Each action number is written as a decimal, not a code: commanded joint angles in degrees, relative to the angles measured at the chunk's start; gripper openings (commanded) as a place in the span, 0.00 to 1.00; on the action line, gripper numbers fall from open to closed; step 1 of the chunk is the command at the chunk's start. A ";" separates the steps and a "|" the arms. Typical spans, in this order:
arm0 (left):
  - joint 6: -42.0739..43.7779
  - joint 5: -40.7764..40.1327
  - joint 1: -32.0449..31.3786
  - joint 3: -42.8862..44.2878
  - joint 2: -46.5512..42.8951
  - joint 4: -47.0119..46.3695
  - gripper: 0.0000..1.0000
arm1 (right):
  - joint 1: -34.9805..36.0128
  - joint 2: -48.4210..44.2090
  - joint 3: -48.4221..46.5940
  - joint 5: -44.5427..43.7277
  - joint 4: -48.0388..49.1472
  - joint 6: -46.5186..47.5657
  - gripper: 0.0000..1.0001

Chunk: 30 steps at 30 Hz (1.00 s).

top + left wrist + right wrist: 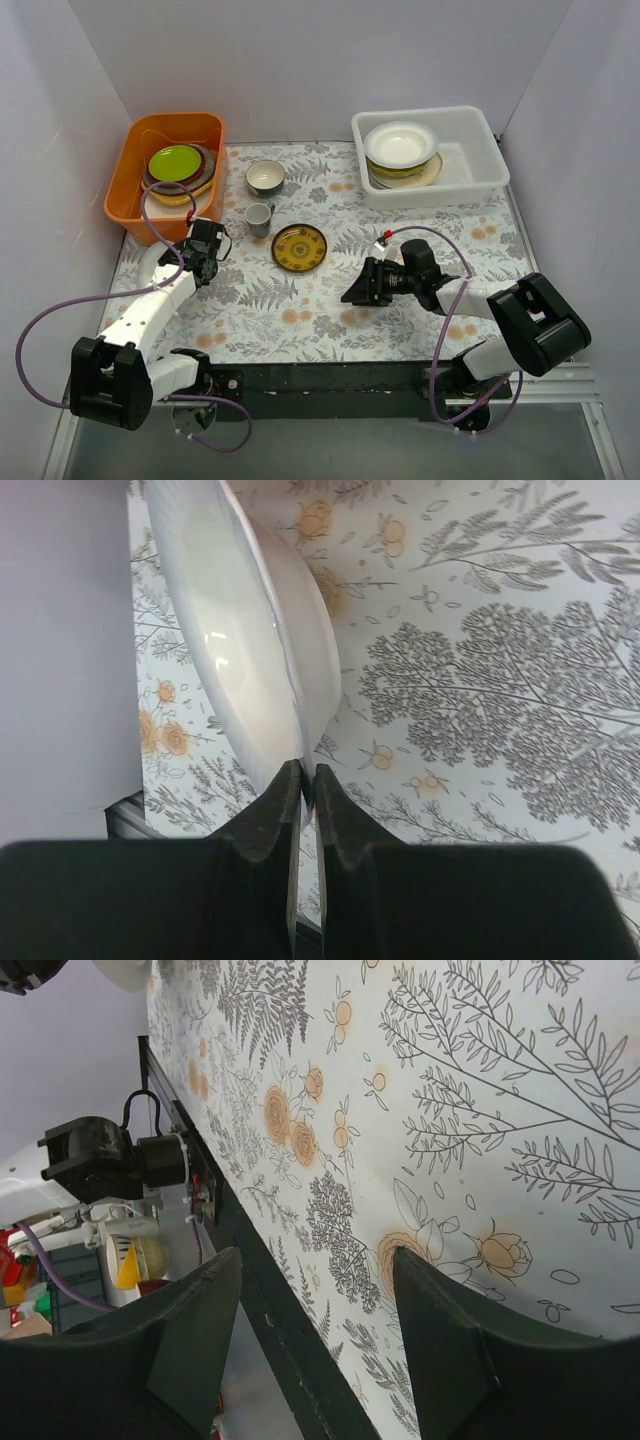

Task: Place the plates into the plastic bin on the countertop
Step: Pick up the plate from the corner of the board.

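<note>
Left fingers pinch one white plate; right fingers spread wide, empty.

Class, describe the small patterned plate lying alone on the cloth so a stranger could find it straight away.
Find the flowered cloth between the orange tub and the white bin. Near its middle, just right of the grey cup in the top view, a small plate lies flat. It alone is unstacked, dark yellow with a brown ring pattern.
</note>
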<state>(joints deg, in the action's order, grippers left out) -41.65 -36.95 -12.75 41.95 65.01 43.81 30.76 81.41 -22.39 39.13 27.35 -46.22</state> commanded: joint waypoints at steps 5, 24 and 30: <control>0.78 11.71 -4.73 3.83 -2.08 3.73 0.00 | -0.27 -2.39 -1.78 -1.08 -2.92 2.01 0.70; 6.93 25.69 -10.62 3.92 -6.56 4.79 0.00 | -0.27 -2.92 -2.57 -1.87 -5.73 2.45 0.69; 8.43 30.44 -13.43 5.77 -6.30 4.79 0.00 | -0.18 -2.40 -3.09 -1.70 -5.82 2.53 0.70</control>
<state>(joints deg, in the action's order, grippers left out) -33.76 -17.08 -23.92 45.28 59.24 49.19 30.74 79.44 -23.05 37.45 21.39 -44.75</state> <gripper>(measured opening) 0.054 0.697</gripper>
